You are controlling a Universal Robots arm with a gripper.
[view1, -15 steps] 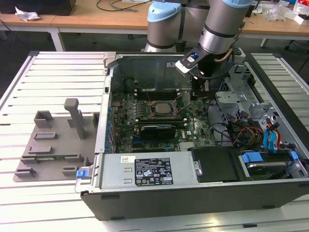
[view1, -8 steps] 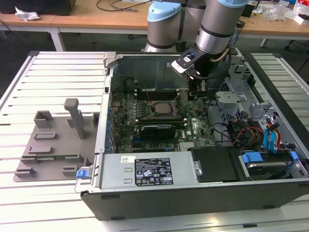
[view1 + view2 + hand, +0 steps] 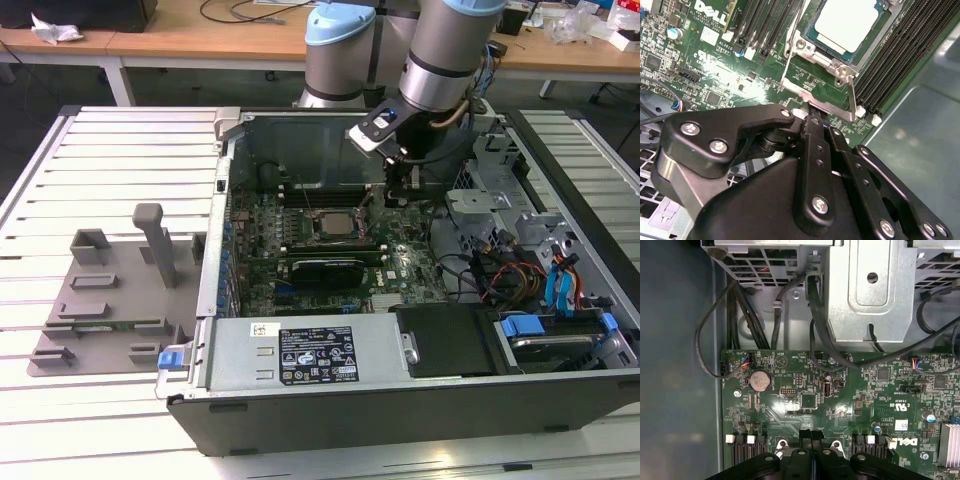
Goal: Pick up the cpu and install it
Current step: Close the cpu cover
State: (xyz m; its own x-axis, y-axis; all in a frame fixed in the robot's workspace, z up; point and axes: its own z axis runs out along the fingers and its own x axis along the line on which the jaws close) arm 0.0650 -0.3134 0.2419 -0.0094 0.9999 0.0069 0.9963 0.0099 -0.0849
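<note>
Cpu (image 3: 338,222) lies in motherboard socket, mid-frame in exterior view. Gripper (image 3: 399,195) just to its right, fingers closed, empty. Judged: pick and placement done, install stage. Securing socket frame (image 3: 811,55) needs light, square contact.

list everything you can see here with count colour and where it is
table: one, white slatted, under everything
case: one, dark grey, open on the table
tray fixture: one, grey, on the table, exterior view's left of the case
motherboard: one, green, inside the case
cpu: one, silver, in the socket
power supply: one, silver, inside the case
coin cell: one, silver, on the motherboard
arm: one, grey and blue, reaching into the case
gripper: one, black, shut, beside the socket
</note>
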